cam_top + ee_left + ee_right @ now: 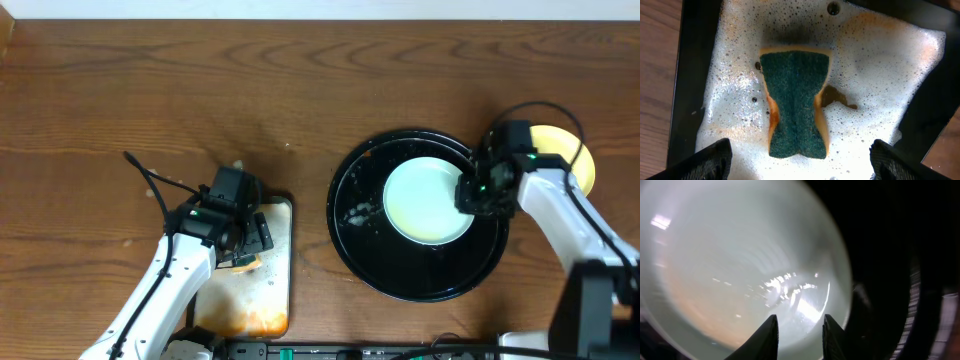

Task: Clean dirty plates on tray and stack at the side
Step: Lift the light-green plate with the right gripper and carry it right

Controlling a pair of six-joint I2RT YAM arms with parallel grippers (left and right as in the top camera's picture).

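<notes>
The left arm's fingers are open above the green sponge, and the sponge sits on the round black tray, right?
No. The sponge lies in the foamy metal pan, not on the tray, as the left wrist view shows. The left fingers are open above it.

The left arm (pixel 165 280) reaches forward, the left gripper (pixel 801 162) spread wide and pointing down, while the right arm (pixel 560 215) bends inward, the right gripper (pixel 800 325) only narrowly parted.
</notes>
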